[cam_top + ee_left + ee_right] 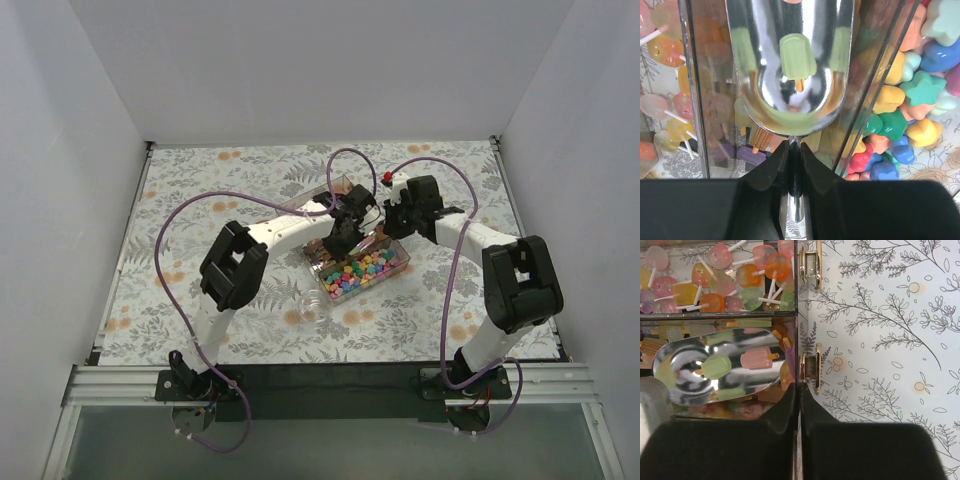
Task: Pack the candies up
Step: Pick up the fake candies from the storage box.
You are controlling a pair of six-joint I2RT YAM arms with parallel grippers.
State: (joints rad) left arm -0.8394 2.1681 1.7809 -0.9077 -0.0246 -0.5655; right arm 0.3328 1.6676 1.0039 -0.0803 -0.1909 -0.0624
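Note:
A clear divided box (pixel 402 262) in the table's middle holds the candies (pixel 358 272), bright star shapes in its near compartment (pixel 920 95). Lollipop candies (pixel 715 282) fill another compartment, and ice-lolly-shaped ones lie under the scoop. My left gripper (pixel 340 240) (pixel 794 145) is shut on the handle of a shiny metal scoop (pixel 790 100), which is over the box with a green ice-lolly candy (pixel 797 57) in it. The right wrist view shows that scoop (pixel 685 370) with a green and a pink candy (pixel 756 359). My right gripper (pixel 392 222) (pixel 799 387) is shut on the box's thin clear edge by a gold hinge (pixel 810 367).
A small clear cup (pixel 312 305) stands on the fern-print cloth (pixel 200 170) just in front of the box, to its left. A second gold hinge (pixel 810 262) sits further along the box edge. White walls enclose the table on three sides.

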